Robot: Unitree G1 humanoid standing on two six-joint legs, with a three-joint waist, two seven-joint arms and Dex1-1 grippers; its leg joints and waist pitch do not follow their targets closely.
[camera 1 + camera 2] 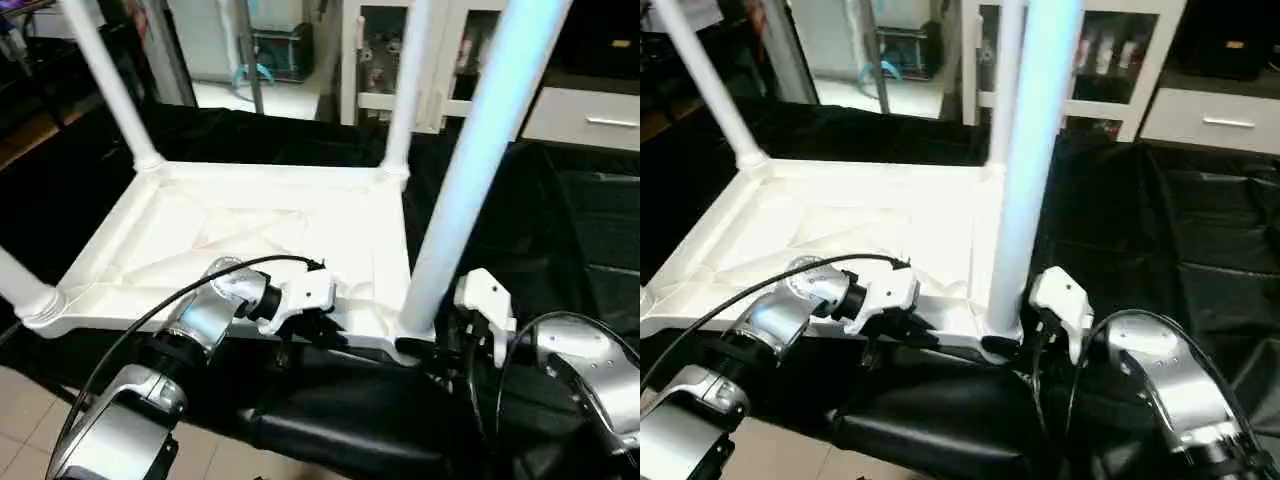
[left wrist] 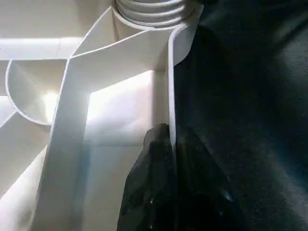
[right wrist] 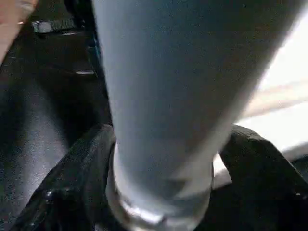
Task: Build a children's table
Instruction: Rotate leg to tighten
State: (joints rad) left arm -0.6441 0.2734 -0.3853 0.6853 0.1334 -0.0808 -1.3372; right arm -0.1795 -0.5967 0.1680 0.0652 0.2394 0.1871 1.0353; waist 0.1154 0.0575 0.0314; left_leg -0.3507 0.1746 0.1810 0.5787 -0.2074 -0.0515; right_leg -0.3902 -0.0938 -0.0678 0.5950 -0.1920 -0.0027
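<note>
the top [image 1: 250, 240] lies upside down on black cloth [image 1: 560, 230]. the left gripper [image 2: 171, 144] pinches its near rim, likely steadying it; the right gripper [image 3: 163, 159] straddles the near-right leg [image 1: 470, 170], jaws apart, probably to screw it in.

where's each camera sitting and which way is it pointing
Left eye: on the head, looking forward and down at the upturned table top; both silver forearms show.
Right eye: same scene, slightly shifted.
Left wrist: along the left tool, shut on the top's edge wall.
Right wrist: along the right tool, its fingers either side of the near right leg.
</note>
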